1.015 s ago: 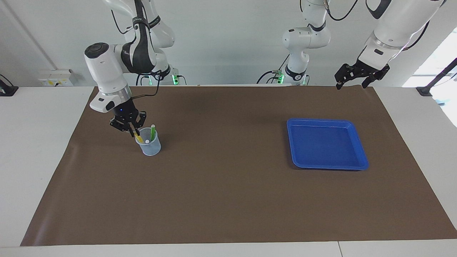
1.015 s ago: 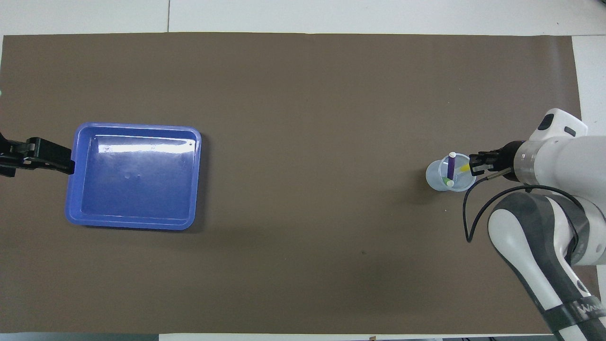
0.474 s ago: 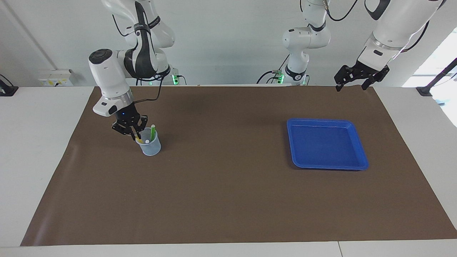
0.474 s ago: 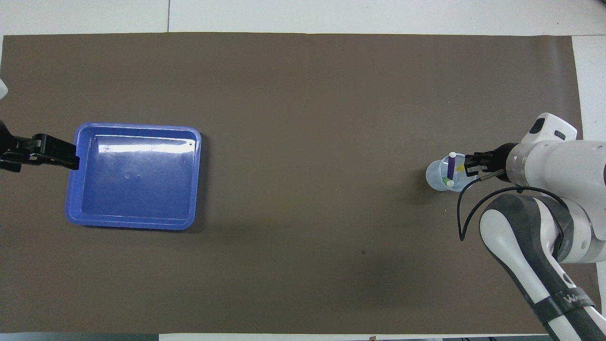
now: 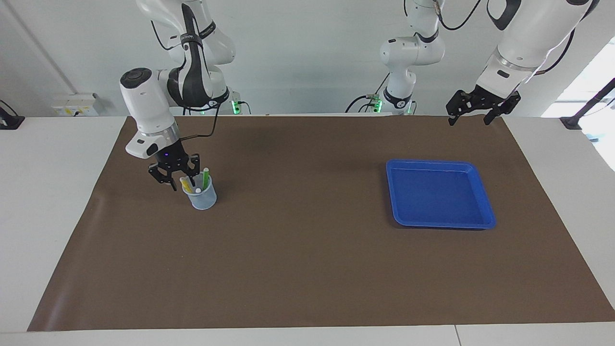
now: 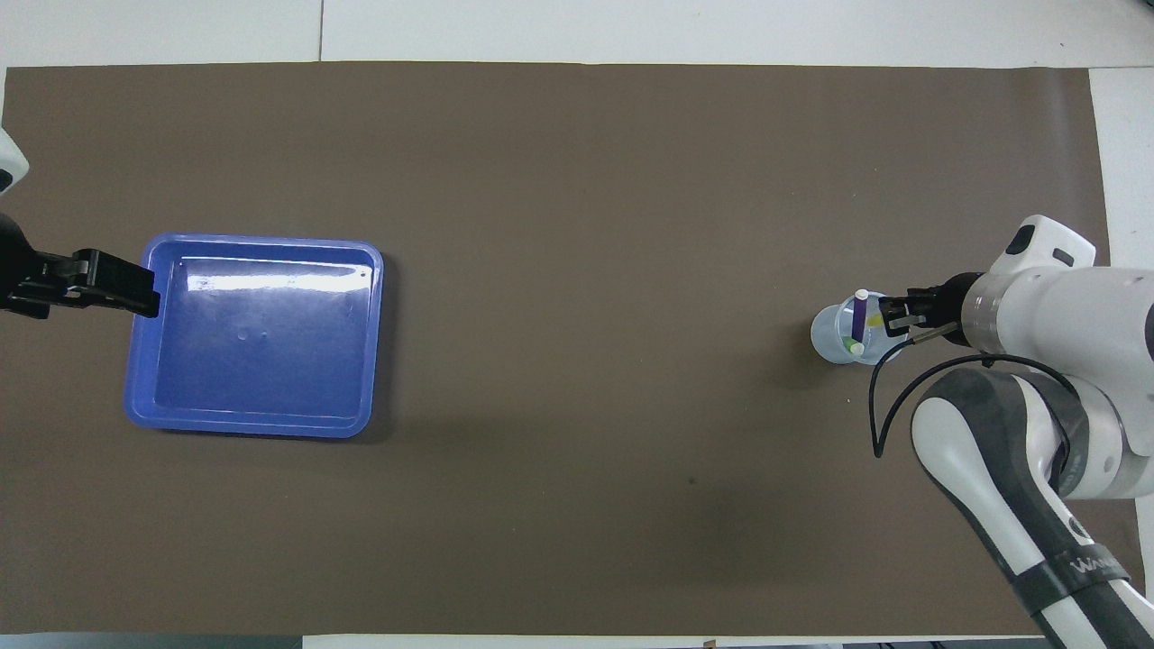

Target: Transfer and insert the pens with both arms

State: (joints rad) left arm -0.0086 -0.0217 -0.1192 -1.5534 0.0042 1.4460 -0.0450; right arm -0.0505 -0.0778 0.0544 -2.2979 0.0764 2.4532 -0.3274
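Toward the right arm's end of the counter [image 5: 307, 269], the right pincer [image 5: 175, 176] stood parted over the cup [image 5: 202, 194], the yellow pen [image 5: 186, 184] dropped in beside the green pen [image 5: 205, 177] and purple pen [image 6: 858, 315]. The left pincer [image 5: 475, 109] waited wide above the blue tray. Insertion looked finished; retreating seemed next.

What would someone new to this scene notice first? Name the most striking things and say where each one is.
The bright blue tray stands out, lying bare on the brown mat toward the left arm's end of the table. Toward the right arm's end stands a small clear cup holding the purple, green and yellow pens, with the right gripper open right at its rim. The left gripper waits, open, in the air over the tray.
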